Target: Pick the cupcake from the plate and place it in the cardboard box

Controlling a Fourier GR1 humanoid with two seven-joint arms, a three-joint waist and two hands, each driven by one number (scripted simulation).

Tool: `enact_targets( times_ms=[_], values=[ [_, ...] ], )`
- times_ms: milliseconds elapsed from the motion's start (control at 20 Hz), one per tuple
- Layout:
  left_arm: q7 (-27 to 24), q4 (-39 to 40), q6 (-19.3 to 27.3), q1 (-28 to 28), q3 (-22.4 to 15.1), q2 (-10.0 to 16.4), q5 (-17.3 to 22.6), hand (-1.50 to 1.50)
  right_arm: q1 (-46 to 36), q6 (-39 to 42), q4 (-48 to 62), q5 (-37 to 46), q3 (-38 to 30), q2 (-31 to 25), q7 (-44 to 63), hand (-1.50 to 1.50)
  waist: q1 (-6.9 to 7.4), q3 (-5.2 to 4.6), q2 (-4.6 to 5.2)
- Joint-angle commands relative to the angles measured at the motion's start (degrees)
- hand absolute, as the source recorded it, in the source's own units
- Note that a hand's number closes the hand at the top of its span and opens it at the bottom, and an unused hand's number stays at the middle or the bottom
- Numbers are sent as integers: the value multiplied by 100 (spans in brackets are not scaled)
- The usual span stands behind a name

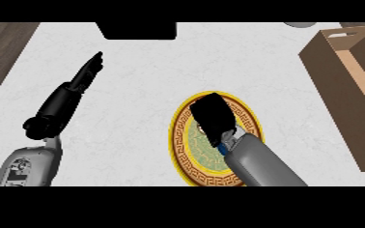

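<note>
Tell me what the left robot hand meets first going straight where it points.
Probably the dark block at the far edge of the counter; only bare counter lies between it and the left robot hand. Heights are unclear.

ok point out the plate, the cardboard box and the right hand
plate (175, 137), head view, gold rim at its left
cardboard box (335, 87), head view, brown side wall
right hand (212, 115), head view, back of the hand above the plate
</note>
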Motion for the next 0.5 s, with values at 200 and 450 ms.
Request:
enact_targets(
  times_ms=[200, 450],
  values=[
    [-103, -88, -75, 50, -18, 5, -6, 0, -691, -782, 1268, -597, -2148, -227, 168, 150, 133, 17, 96],
    [-206, -4, -119, -59, -31, 42, -40, 0, -1571, -1410, 2394, -903, -3350, -648, 294, 150, 261, 17, 143]
  ],
)
